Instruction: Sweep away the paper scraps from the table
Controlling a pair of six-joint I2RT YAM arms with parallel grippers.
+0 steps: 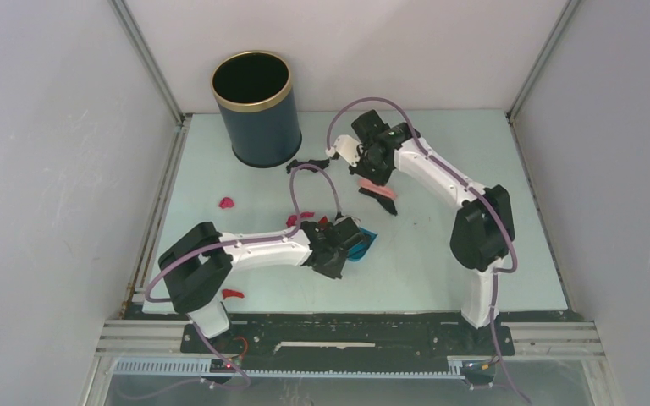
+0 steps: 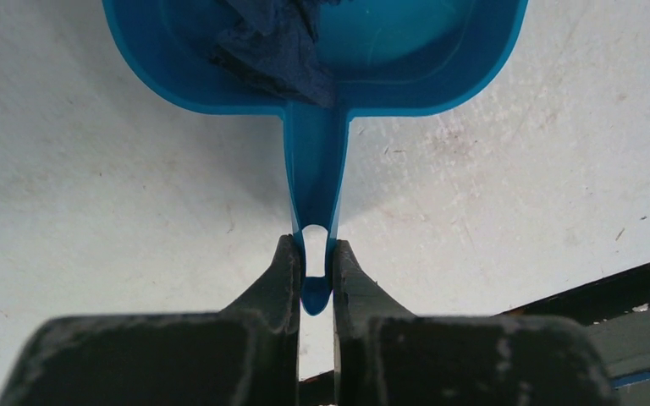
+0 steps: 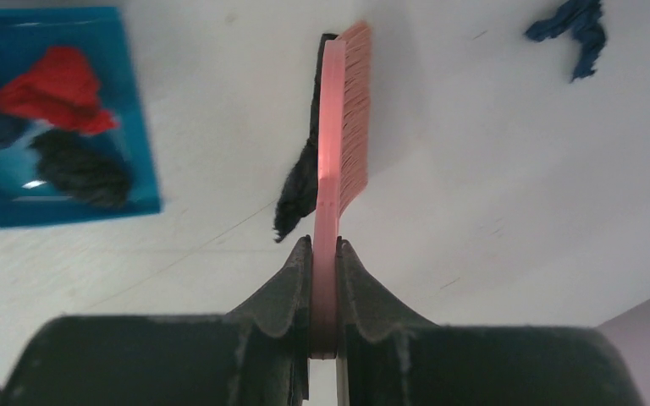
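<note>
My left gripper [image 1: 345,243] [image 2: 313,250] is shut on the handle of the blue dustpan [image 1: 362,246] [image 2: 406,76], which lies on the table [image 1: 440,262]. A dark blue scrap [image 2: 275,51] sits in the pan. In the right wrist view the pan [image 3: 140,127] also holds a red scrap [image 3: 55,89] and a black scrap [image 3: 80,169]. My right gripper [image 1: 378,169] [image 3: 324,245] is shut on the pink brush [image 1: 378,190] [image 3: 338,127]. A black scrap [image 3: 300,182] lies just beside the bristles. Loose scraps lie around: pink [image 1: 226,203], red [image 1: 233,294], black [image 1: 305,163], dark blue [image 3: 571,30].
A dark round bin [image 1: 254,110] with a gold rim stands at the back left of the table. White walls and grey rails edge the table. The black base rail [image 1: 347,334] runs along the near edge.
</note>
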